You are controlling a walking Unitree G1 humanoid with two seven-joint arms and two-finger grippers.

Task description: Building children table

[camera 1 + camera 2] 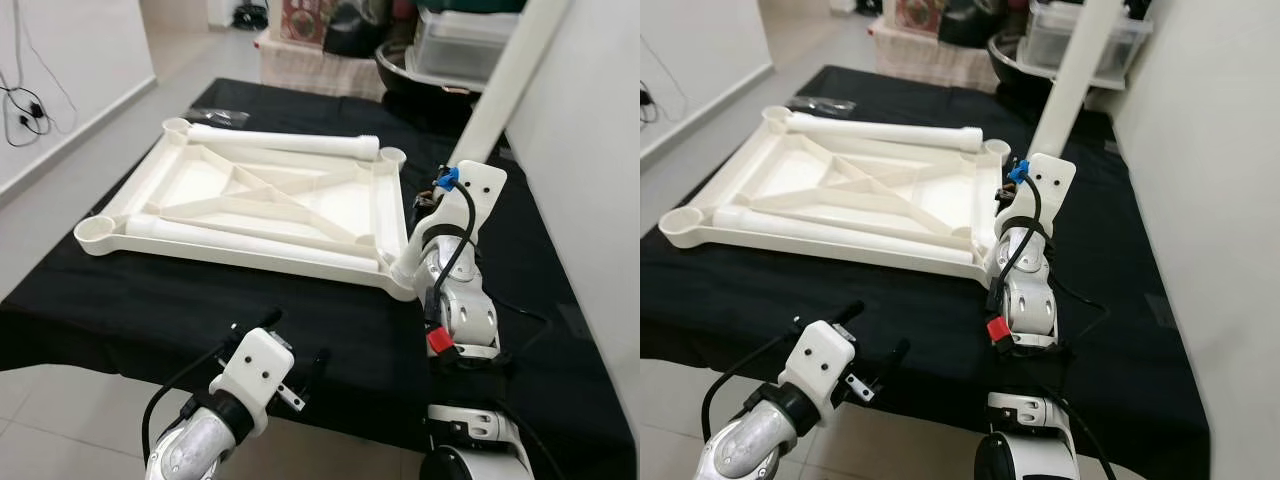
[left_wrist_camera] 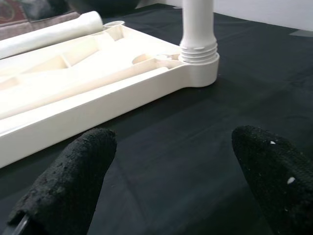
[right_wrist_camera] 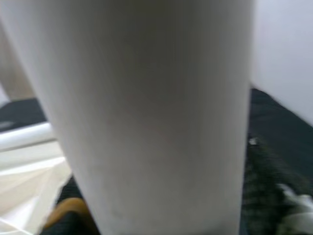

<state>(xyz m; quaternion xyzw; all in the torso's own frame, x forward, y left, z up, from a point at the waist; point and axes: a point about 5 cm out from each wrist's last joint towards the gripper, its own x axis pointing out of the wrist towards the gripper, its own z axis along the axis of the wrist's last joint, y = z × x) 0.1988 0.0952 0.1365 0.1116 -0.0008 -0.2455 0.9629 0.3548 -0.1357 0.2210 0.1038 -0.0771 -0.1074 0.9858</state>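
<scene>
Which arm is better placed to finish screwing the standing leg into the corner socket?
Probably the right: the right gripper is at the standing leg in its corner socket, while the left gripper hangs open at the table's near edge.

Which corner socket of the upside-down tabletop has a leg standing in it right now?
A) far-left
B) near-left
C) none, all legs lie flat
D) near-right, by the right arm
D: the upright leg stands with its threaded end in the near-right socket of the tabletop, held at the right gripper; two other legs lie flat on the tabletop.
</scene>
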